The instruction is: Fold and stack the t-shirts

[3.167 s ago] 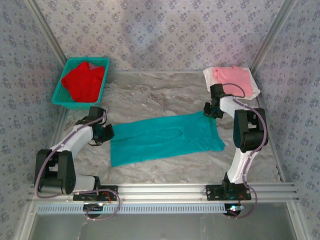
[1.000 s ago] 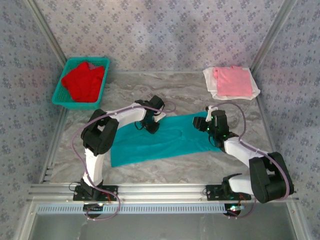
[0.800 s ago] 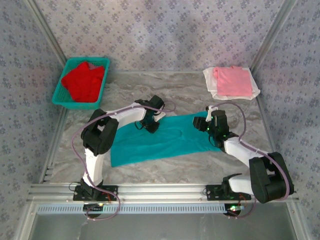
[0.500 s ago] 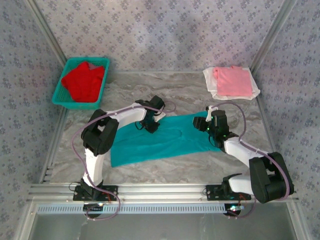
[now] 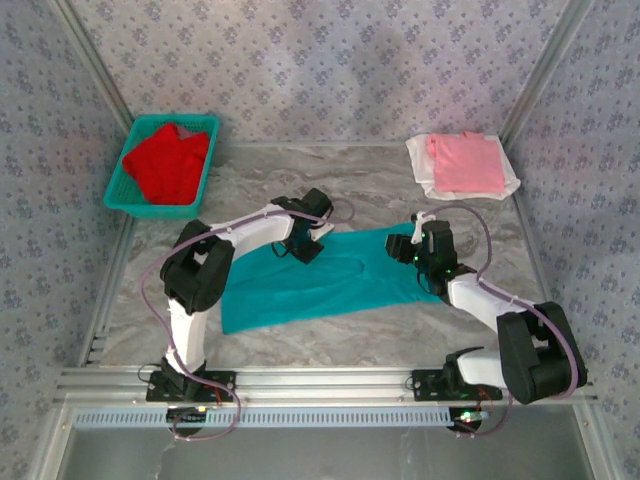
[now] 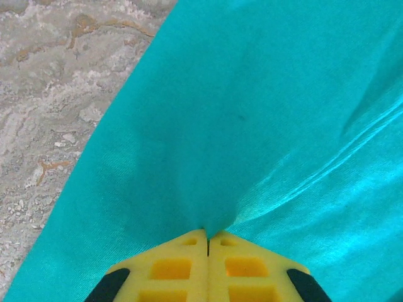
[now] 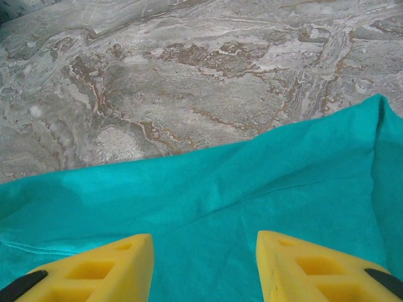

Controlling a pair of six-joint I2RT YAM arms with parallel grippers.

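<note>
teal t-shirt (image 5: 330, 280): spread flat mid-worktop (image 5: 330, 190), long axis running left to right, its left end a little nearer than its right.
left claw (image 6: 208, 234): pressed together on a pinch of the teal cloth at the shirt's far edge, left of its middle; the fabric puckers into the tips.
right claw (image 7: 204, 242): spread just above the shirt's far right part, nothing held; bare worktop just beyond.
key relation: both claws sit along the same far long edge and the shirt's body lies nearer than both, so a fold would likely carry that edge nearward.
next call: the right claw probably must drop and close before any lift.
stack: pink t-shirt (image 5: 466, 163) on a white t-shirt (image 5: 418, 155), far right, nearer the right arm.
waiting: red t-shirt (image 5: 165, 165) in the teal mesh basket (image 5: 176, 118), far left.
</note>
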